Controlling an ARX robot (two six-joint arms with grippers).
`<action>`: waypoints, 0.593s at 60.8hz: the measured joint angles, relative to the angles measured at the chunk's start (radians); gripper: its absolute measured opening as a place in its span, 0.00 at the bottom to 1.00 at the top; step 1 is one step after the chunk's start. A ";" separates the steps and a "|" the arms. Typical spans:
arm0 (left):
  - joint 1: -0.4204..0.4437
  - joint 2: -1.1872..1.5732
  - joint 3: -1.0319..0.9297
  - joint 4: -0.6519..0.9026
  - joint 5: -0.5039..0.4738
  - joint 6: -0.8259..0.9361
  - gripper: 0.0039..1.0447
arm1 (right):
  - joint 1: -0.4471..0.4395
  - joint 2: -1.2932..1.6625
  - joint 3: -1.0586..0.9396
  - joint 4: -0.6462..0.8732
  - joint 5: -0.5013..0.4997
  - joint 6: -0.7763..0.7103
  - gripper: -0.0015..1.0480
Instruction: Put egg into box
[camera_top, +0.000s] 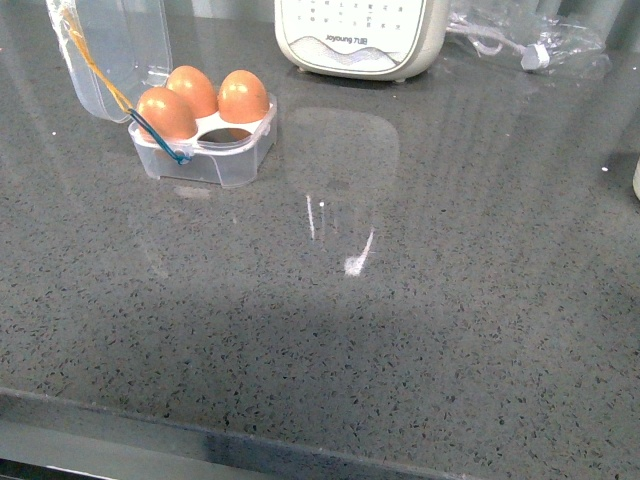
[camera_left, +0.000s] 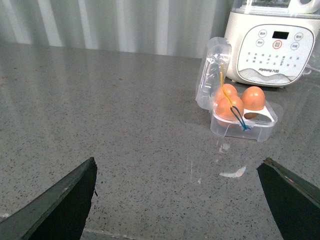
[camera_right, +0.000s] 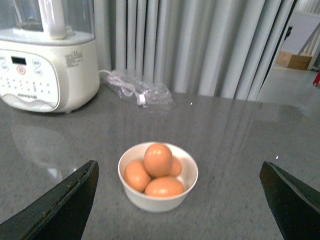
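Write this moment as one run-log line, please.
box: lid open, three eggs, one cell empty | bowl: four eggs | left gripper: open | right gripper: open

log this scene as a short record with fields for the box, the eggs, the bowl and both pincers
box: clear four-cell case, lid open, on the grey counter
boxed eggs: three; one cell empty
bowl: white, on the counter, apart from the appliance
bowl eggs: four visible, heaped
left pincer: open, empty, faces the box
right pincer: open, empty, faces the bowl
task state: fourth egg not yet in box
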 joint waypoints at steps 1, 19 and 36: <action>0.000 0.000 0.000 0.000 0.000 0.000 0.94 | -0.005 0.034 0.011 0.029 -0.006 -0.002 0.93; 0.000 0.000 0.000 0.000 0.000 0.000 0.94 | -0.059 0.613 0.305 0.131 -0.096 0.082 0.93; 0.000 0.000 0.000 0.000 0.000 0.000 0.94 | -0.087 0.882 0.440 0.035 -0.135 0.151 0.93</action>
